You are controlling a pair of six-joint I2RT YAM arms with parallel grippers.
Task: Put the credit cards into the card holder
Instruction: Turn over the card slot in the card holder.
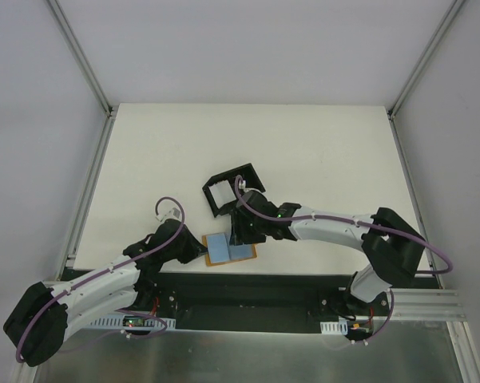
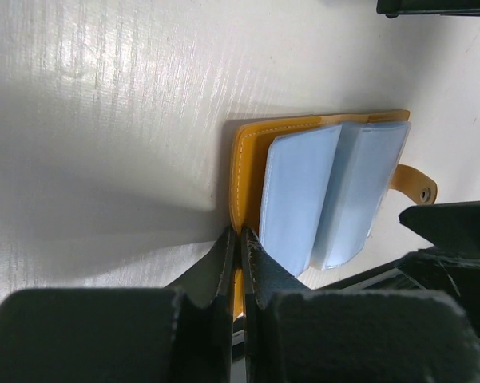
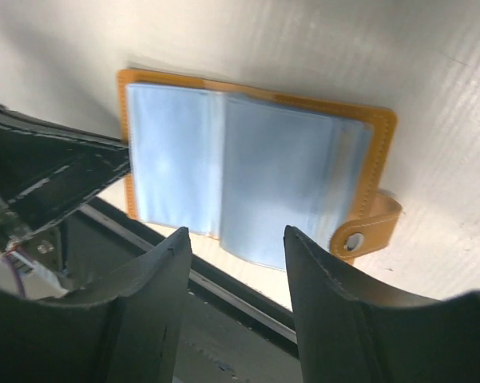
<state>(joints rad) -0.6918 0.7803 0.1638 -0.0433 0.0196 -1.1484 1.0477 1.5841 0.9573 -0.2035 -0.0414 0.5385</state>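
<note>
Left wrist view first: the left gripper (image 2: 240, 239) has its two black fingers pressed tight together, with a sliver of orange caught between them. That sliver is the edge of the wallet (image 2: 247, 159), pinched about midway along. Out from those fingertips the wallet lies open and flat on the white table (image 2: 104, 120). Pale blue plastic sleeves (image 2: 299, 195) are fanned across its inside, and a small strap with a snap (image 2: 415, 183) pokes out on the side away from the pinch.

Now the right wrist view: the right gripper (image 3: 236, 239) is spread, fingers well apart, nothing between them. It hangs just over the sleeves, over the part of the wallet farther from the arm bases. Whether a fingertip touches the plastic, I can't quite make out from here.

From the top external view, the two grippers meet over the wallet from opposite sides, the left one at its left edge, the right one above its right half. Just beyond the right gripper sits a black open-topped box set askew on the table, near the wallet but apart from it. The sleeves are cloudy, so I can't tell whether any credit cards sit inside them.
</note>
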